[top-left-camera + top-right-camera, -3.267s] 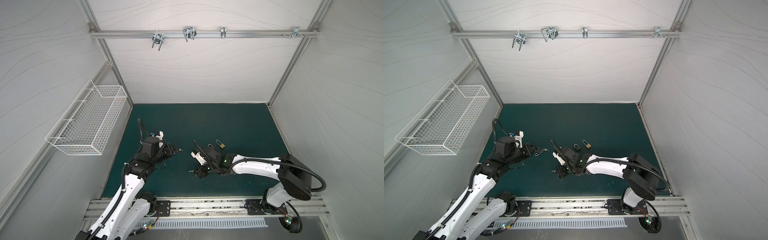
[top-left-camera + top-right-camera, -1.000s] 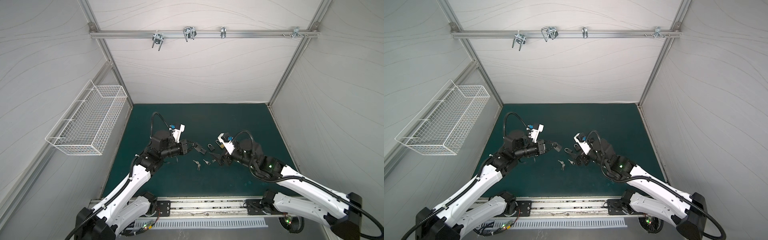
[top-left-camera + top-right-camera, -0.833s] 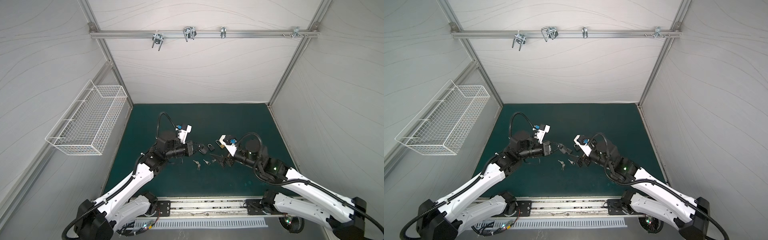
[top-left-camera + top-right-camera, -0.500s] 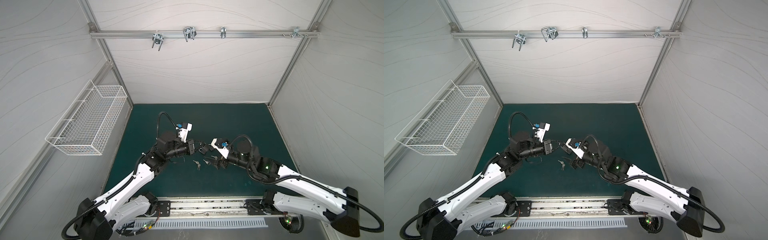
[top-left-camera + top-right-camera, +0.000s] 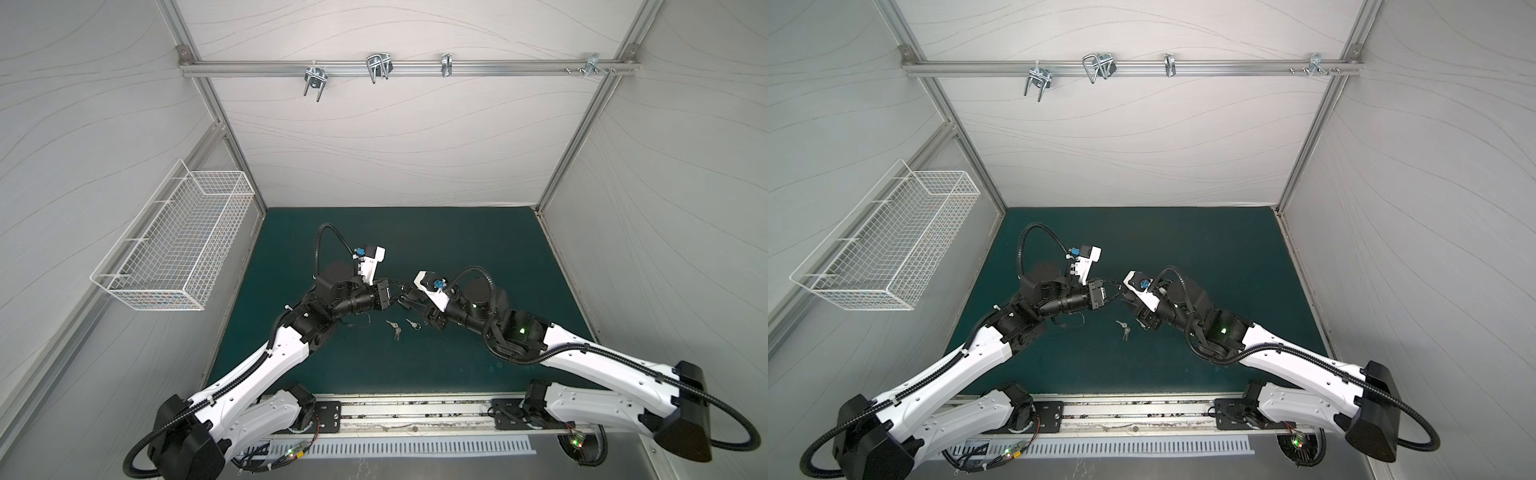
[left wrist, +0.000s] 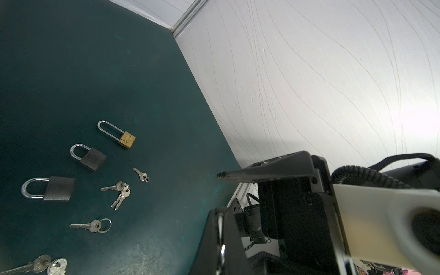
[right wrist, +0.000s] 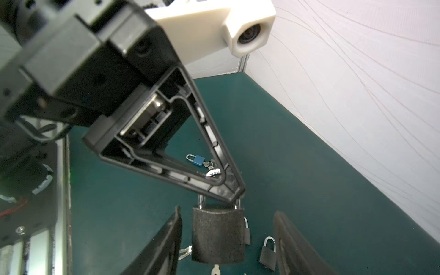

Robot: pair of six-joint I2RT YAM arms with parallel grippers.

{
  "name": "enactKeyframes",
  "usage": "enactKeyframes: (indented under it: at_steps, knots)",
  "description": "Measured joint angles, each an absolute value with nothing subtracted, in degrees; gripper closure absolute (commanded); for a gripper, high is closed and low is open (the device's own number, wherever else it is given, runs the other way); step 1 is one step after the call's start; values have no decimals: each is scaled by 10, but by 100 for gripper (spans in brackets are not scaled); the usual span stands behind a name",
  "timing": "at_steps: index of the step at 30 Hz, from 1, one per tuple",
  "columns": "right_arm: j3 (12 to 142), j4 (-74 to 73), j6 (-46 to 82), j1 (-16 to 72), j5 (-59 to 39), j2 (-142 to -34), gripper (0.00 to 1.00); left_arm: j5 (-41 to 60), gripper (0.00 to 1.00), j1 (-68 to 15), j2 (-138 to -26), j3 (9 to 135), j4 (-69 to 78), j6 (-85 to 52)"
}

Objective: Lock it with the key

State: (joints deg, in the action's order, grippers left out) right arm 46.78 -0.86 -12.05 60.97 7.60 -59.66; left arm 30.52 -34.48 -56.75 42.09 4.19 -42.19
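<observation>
While left tool (image 7: pixel 238 194) pinches shackle (image 7: pixel 202 201), padlock (image 7: pixel 217 234) hangs between right tool (image 7: pixel 227 210) jaws.

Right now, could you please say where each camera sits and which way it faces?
Top views: high overhead, facing the teal mat; left arm and right arm show.
Left wrist: on the left arm, facing loose padlocks and keys; its left tool and the right arm's camera mount show.
Right wrist: on the right arm, facing the dark padlock held by the left tool; right tool open around it.
Both wrist views share the left tool.

Padlock (image 7: pixel 217 235) shackle partly hidden (apparently gripped).
</observation>
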Motion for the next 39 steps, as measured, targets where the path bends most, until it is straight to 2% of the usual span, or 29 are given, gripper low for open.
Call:
enactKeyframes:
  at_steps: [4,11,15,17,25,27,33,37,39]
  knots:
    - [468,-9,-118,610,71,-602,57,305,100,-346,-569,421,42,-422]
    - [468,-8,-114,609,69,-604,57,305,100,-346,-571,421,43,-422]
    - [468,-8,-109,609,68,-608,49,306,100,-347,-572,421,46,-422]
    - [469,-8,-107,609,68,-610,48,306,100,-347,-572,421,46,-422]
    - [469,-8,-103,609,67,-613,71,305,100,-347,-572,421,45,-422]
    - [469,-8,-101,609,67,-613,74,305,100,-347,-571,421,45,-422]
    - [469,-6,-100,609,67,-609,89,307,100,-347,-569,422,45,-417]
    - [469,8,-91,609,67,-589,100,301,36,-349,-559,427,38,-403]
    - [469,15,-85,607,69,-575,100,285,11,-349,-547,434,18,-390]
